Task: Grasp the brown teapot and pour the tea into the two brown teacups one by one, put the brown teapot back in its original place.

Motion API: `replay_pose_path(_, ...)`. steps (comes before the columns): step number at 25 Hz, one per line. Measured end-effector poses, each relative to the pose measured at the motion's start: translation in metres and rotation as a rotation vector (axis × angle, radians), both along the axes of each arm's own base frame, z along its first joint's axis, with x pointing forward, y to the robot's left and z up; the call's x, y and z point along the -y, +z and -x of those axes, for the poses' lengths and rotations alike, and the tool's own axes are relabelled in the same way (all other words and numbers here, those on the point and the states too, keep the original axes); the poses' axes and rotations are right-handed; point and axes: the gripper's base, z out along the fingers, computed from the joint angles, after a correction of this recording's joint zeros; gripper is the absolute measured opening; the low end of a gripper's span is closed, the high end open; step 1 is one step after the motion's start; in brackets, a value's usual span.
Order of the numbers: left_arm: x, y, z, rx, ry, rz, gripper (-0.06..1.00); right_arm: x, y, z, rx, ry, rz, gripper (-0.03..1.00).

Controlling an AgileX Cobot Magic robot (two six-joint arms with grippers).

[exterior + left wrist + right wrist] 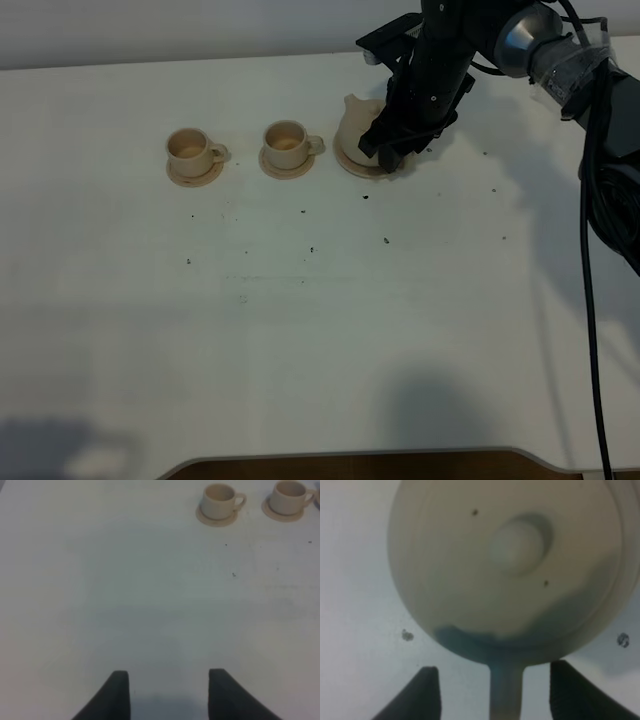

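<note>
The brown teapot (354, 122) stands on its wide saucer (349, 163) at the back of the white table, mostly hidden by my right arm. In the right wrist view I see the teapot (510, 570) from above with its knobbed lid. Its loop handle (506, 692) lies between the fingers of my right gripper (494, 670), which is open with a gap on both sides. The right gripper (388, 152) is low at the pot's right side. The two brown teacups (188, 148) (286, 142) stand on small saucers to the left of the pot. My left gripper (169, 675) is open and empty over bare table, far from the teacups (219, 501) (289, 496).
Small dark specks (312, 249) are scattered over the table. Black cables (590, 250) hang along the right side. The table's front edge (350, 458) is at the bottom of the exterior high view.
</note>
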Motion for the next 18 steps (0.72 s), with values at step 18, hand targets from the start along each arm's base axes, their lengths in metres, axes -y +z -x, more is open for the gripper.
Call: replay_pose_path(18,0.000,0.000,0.000,0.000,0.000,0.000,0.37,0.002,0.026,0.002,0.079,0.058,0.040,0.50)
